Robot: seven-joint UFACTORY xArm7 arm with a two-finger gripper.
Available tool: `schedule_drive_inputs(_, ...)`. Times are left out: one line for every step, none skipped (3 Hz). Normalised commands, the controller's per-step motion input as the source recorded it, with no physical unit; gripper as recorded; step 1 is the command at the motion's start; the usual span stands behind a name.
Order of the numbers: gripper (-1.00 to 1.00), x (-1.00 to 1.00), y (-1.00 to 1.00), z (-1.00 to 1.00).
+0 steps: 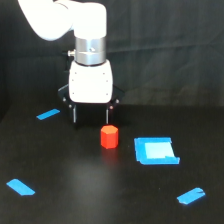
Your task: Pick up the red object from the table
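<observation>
White end effector (90, 116) hangs from the arm over the far middle of the glossy black surface (75, 200), its two dark fingers (75, 114) pointing down and standing clearly apart, nothing between them. Just at five o'clock of it, near its right-hand finger in the exterior view, the red object (109, 136) sits upright on the surface, untouched. A blue square patch (155, 150) lies at three o'clock of the block, close by. Blue tape strips (48, 114) lie at ten, eight and four o'clock across the surface.
</observation>
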Motion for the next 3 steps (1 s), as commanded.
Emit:
schedule_drive_inputs(0.99, 0.65, -0.71, -0.22)
schedule_drive_inputs(0.98, 0.25, -0.69, -0.2)
schedule_drive_inputs(1.0, 0.11, -0.54, -0.11)
